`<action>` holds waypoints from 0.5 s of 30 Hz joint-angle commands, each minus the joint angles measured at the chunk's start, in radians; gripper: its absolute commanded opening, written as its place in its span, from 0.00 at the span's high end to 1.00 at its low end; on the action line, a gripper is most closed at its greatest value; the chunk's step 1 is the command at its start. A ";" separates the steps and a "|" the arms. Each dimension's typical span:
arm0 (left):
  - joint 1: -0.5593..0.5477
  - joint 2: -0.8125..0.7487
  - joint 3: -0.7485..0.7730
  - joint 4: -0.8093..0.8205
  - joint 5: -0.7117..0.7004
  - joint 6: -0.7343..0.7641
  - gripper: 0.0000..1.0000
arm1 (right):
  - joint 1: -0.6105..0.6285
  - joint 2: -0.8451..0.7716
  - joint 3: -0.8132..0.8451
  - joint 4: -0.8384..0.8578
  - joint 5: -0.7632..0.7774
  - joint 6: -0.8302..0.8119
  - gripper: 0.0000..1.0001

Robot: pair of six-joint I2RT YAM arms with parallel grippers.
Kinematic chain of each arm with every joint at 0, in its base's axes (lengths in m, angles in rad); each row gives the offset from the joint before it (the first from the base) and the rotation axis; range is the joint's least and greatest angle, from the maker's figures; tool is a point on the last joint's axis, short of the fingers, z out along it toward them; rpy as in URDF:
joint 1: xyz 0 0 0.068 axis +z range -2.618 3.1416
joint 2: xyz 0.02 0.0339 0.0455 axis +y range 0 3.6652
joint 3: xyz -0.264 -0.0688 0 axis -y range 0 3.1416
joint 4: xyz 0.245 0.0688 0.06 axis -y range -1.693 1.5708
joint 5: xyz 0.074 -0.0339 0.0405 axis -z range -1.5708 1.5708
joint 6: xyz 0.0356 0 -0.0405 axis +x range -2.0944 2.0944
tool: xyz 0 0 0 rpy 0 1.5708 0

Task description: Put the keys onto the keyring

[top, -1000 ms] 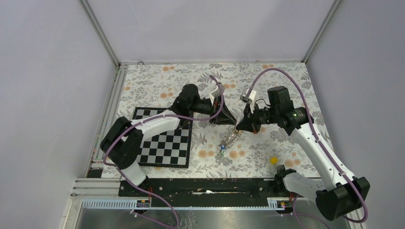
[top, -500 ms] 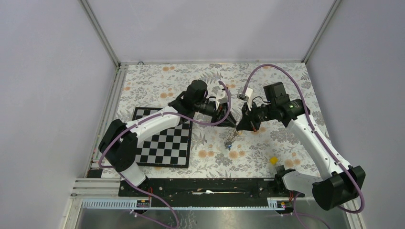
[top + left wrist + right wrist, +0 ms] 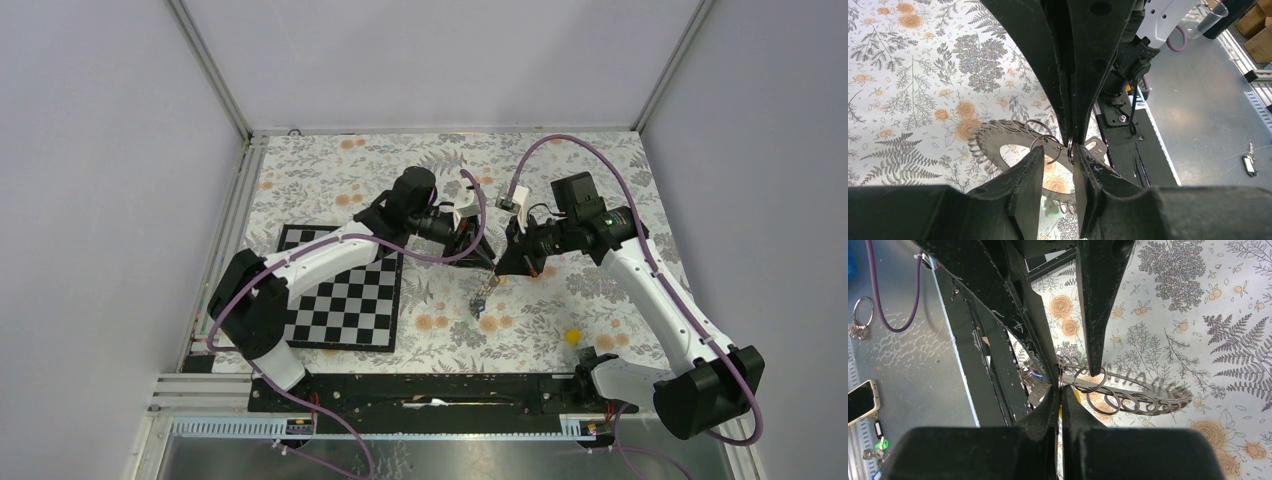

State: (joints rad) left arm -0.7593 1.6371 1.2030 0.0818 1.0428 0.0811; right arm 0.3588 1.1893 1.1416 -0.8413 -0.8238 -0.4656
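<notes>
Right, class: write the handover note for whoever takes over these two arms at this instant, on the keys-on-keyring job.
Left gripper: open, with a small wire ring in the gap, not clamped.
Right gripper: shut on the keyring, holding it up by one end.
Keys: a blue speck hangs below the right gripper; cannot tell if it is threaded.
A small yellow item, possibly a key, lies apart near the right arm's base.
Done: keyring picked up. Left: thread the keys.

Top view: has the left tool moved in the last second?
Yes. The left tool has shifted right, away from the checkerboard and closer to the right tool.
</notes>
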 commanded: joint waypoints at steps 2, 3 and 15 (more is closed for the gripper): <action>-0.001 0.000 0.041 0.050 0.028 -0.023 0.65 | 0.005 -0.007 0.024 -0.012 -0.036 -0.023 1.00; -0.001 -0.001 0.038 0.059 0.038 -0.035 0.64 | 0.005 -0.008 0.023 -0.011 -0.033 -0.024 1.00; -0.003 0.026 0.045 0.077 0.027 -0.161 0.61 | 0.005 -0.018 0.028 -0.008 -0.017 -0.021 1.00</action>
State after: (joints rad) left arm -0.7593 1.6478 1.2045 0.1253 1.0645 -0.0376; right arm 0.3592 1.1896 1.1416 -0.8486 -0.8215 -0.4774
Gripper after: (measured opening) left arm 0.395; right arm 0.022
